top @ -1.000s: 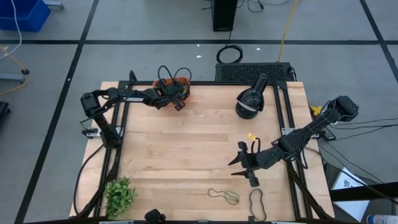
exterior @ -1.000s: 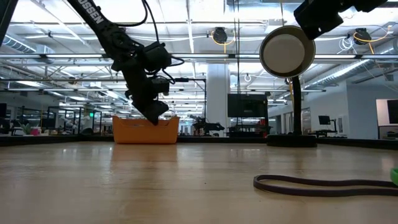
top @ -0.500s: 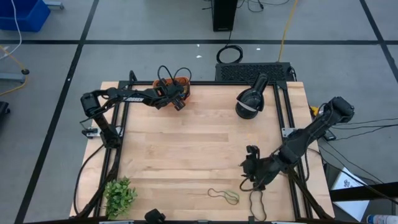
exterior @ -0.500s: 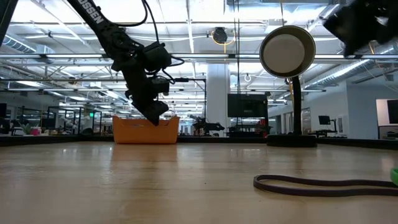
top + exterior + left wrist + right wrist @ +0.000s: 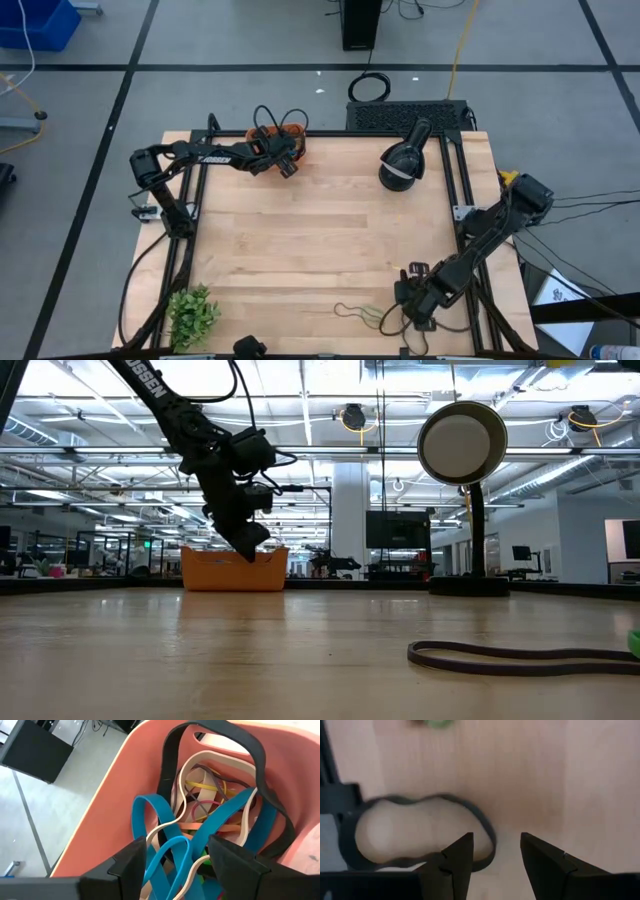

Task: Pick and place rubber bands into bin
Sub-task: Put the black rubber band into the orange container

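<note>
Orange plastic marks the bin [image 5: 270, 135] at the far edge of the table [image 5: 320, 230], toward its left corner; the left wrist view shows it already loaded with bands [image 5: 200, 825] — blue, black, tan, yellow and orange loops piled together.

Left gripper [image 5: 287, 166] reaches into the bin, fingers spread, holding nothing; this arm appears to be waiting.

Right gripper [image 5: 408, 318] is at the near edge, toward the right corner, low over the wood; its fingers stand apart with nothing between them. In the right wrist view a black band [image 5: 415, 832] lies flat mostly to the left of the fingertips, its nearest curve at the gap. A second loop [image 5: 360, 315], dark with a green part, lies just left of the gripper in the high view.

Step in hand, as judged: approach for the pick of the black band; grasp not yet made.

Next move calls for:
- lowering until one finger sits inside the loop and one outside it;
- closing on the thin strip at table level — a flat band is easily missed or pushed aside;
- carrying it across to the far-left bin.

Legible writing: white letters "OSSEN" on the left arm in the low view; the arm's lettering can also be read in the high view.
</note>
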Motion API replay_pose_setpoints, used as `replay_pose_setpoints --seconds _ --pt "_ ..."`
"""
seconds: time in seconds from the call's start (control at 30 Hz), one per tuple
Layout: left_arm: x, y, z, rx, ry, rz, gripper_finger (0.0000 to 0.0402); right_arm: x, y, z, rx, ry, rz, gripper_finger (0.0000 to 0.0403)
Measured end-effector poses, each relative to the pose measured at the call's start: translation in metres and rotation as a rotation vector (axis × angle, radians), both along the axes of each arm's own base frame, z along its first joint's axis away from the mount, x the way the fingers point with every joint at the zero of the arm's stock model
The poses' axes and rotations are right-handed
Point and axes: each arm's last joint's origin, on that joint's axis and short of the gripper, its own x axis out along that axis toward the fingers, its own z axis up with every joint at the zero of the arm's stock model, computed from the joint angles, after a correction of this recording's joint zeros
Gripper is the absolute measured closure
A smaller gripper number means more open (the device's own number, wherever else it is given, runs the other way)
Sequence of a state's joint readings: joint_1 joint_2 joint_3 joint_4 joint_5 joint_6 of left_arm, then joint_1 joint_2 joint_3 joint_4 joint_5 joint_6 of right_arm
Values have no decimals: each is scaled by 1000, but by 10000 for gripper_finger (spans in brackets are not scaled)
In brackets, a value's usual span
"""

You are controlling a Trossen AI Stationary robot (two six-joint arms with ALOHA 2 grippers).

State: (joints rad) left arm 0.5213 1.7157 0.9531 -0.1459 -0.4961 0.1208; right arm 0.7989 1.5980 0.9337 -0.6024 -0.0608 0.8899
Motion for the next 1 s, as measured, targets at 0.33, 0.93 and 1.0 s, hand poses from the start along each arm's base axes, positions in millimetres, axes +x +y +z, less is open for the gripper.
replay_pose_setpoints --seconds 0.33,0.93,1.0 --pt "0 0 0 1 3 -4 183 3 5 -19 -40 50 -8 258" --pt "-1 -3 12 23 -26 -13 183 3 -3 -9 -52 6 69 400" --pt "-2 -4 18 32 -46 -13 183 4 -9 1 -68 -39 28 400"
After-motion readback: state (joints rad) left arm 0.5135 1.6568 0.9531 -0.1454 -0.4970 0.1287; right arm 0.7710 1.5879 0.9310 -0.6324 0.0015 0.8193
